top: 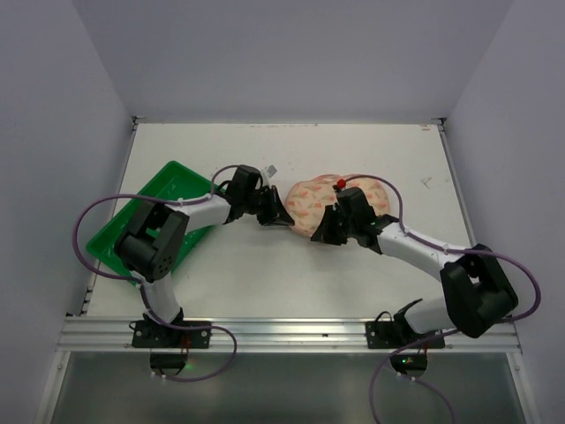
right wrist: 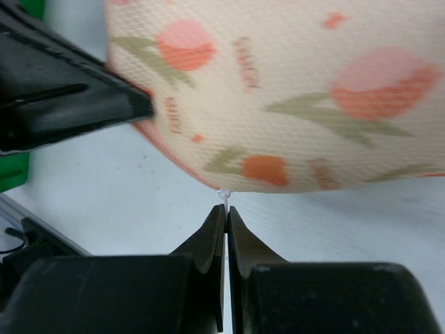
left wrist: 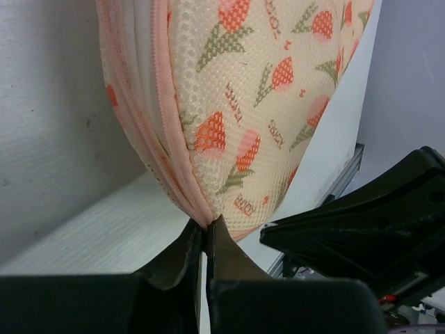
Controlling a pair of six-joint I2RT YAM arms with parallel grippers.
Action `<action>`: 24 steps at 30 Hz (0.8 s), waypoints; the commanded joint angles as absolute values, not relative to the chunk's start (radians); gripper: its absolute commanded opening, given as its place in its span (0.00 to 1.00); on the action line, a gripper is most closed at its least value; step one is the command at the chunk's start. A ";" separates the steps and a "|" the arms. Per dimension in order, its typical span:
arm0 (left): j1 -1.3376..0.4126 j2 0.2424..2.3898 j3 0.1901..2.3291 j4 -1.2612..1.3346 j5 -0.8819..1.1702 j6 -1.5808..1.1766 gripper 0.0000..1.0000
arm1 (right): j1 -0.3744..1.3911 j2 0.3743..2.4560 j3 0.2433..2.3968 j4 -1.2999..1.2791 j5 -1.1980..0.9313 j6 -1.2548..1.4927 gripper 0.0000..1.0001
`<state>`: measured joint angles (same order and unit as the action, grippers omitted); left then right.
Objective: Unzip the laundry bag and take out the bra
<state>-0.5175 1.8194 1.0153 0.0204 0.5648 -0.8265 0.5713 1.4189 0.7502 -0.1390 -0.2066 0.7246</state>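
**Both arms pinched on at the bag's edge, zip at least partly open**

The laundry bag point(top: 349, 196) lies mid-surface, the green tray point(top: 146, 221) away at its 9 o'clock. The left arm is folded low across the tray's edge, wrist reaching in from the bag's 8 o'clock. The left fingers point(left wrist: 182, 254) are clamped on the very tip of the pink zip edging point(left wrist: 167, 139). The right arm stretches in from 4 o'clock. The right fingers point(right wrist: 208, 240) are pressed tight at the 6 o'clock rim, a tiny white tab point(right wrist: 224, 197) caught at their tips, likely the zip pull.

Both bites are thin, and that's the danger. A sharp tug could pop the tab free, or the seam could slide out on the left. If the anchor goes, the whole bag drags instead of unzipping. No bra in sight, so presumably it's inside.
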 commanded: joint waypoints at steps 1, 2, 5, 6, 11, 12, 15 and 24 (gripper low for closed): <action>-0.474 1.809 0.990 0.061 0.551 -0.804 0.00 | 0.503 1.332 0.687 -0.251 -0.158 0.703 0.00; -0.474 1.796 0.983 0.061 0.551 -0.801 0.00 | 0.461 1.319 0.661 -0.258 -0.158 0.703 0.00; -0.474 1.783 0.947 0.075 0.551 -0.805 0.00 | 0.428 1.281 0.647 -0.261 -0.158 0.672 0.00; -0.479 1.779 0.933 0.084 0.552 -0.811 0.00 | 0.428 1.276 0.655 -0.261 -0.175 0.654 0.00; -0.503 1.764 0.858 0.169 0.568 -0.854 0.14 | 0.425 1.229 0.722 -0.325 -0.166 0.629 0.61; -0.512 1.758 0.842 0.170 0.568 -0.859 0.22 | 0.425 1.212 0.724 -0.336 -0.134 0.640 0.71; -0.528 1.711 0.810 0.160 0.572 -0.853 0.67 | 0.413 1.146 0.721 -0.400 -0.059 0.692 0.88; -0.485 1.615 1.093 -0.158 0.358 -0.479 0.94 | 0.275 1.057 0.670 -0.488 0.081 0.841 0.92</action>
<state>-0.5003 1.6135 0.9501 -0.0803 0.4522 -0.6613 0.3099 1.0634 0.6819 -0.4568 0.0135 0.7795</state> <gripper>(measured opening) 0.947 0.916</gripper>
